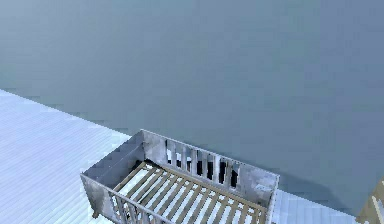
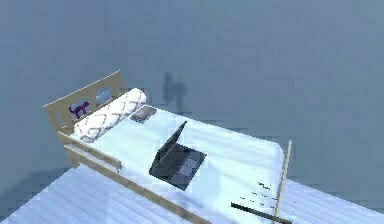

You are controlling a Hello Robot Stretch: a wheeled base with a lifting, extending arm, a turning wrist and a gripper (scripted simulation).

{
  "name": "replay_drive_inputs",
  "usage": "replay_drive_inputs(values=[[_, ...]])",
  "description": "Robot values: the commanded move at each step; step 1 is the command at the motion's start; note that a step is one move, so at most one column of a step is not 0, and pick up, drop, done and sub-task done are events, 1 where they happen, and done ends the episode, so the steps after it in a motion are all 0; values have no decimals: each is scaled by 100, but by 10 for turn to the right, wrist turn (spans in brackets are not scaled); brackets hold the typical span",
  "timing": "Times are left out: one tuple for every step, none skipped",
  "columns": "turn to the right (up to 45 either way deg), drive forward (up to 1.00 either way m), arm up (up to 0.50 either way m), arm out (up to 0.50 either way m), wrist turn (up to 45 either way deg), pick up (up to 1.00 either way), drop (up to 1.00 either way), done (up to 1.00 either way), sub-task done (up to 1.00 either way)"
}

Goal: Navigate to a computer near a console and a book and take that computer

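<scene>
An open dark laptop (image 2: 178,158) sits on a bed (image 2: 230,150) with a pale cover, about mid-mattress, its screen tilted up. Toward the head of the bed a small flat dark thing (image 2: 143,114) lies beside a patterned bolster pillow (image 2: 110,115); it may be a book. Near the foot of the bed a small pale thing with dark marks (image 2: 262,187) lies on the cover, too small to name.
The bed has a wooden headboard (image 2: 75,105) with a purple cat figure on it. A thin upright tan rod (image 2: 288,175) and a dark slanted bar (image 2: 262,212) stand at its foot. A grey slatted crib (image 1: 180,185) stands against the blue-grey wall (image 1: 200,60), with pale floor (image 1: 40,150) beside it.
</scene>
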Motion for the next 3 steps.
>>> replay_drive_inputs(values=[[0,0,0,42,0,0,0,0,0],[0,0,0,0,450,0,0,0,0],[0,0,0,0,450,0,0,0,0]])
